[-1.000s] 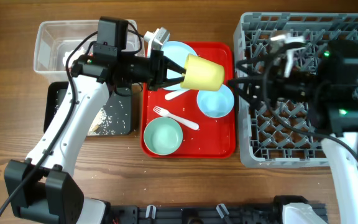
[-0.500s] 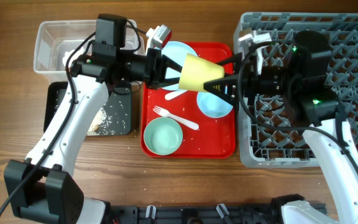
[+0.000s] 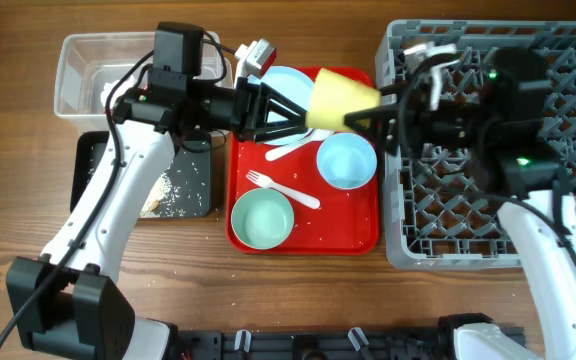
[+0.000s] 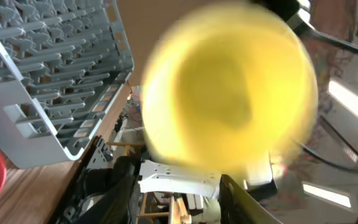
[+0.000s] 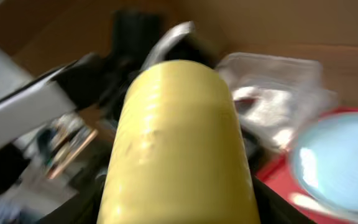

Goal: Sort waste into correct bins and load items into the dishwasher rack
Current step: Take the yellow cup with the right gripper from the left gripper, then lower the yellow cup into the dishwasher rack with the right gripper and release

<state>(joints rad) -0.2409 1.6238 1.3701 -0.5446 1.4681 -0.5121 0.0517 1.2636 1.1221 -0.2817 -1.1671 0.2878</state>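
The smooth yellow cup [image 3: 343,100] hangs in the air on its side, over the upper right corner of the glossy red tray [image 3: 343,222] and right at the edge of the grey lattice rack [image 3: 448,215]. The right hand [image 3: 380,112] has it, fingers closed on its sides, and in the right wrist view the cup's rounded wall fills the frame. The left hand [image 3: 303,115] is partly open, tips at the cup's other end, touching or just clear, I cannot tell. Its own camera catches a blurred yellow disc.

On the tray sit a pale blue plate [image 3: 283,85], a pale blue bowl [image 3: 346,160], a mint-green bowl [image 3: 262,218] and a white plastic fork [image 3: 283,187]. At frame left, on the wooden counter [image 3: 218,290], are the clear tub [image 3: 98,60] and the black tub [image 3: 93,160], speckled with rice-like bits [image 3: 173,190].
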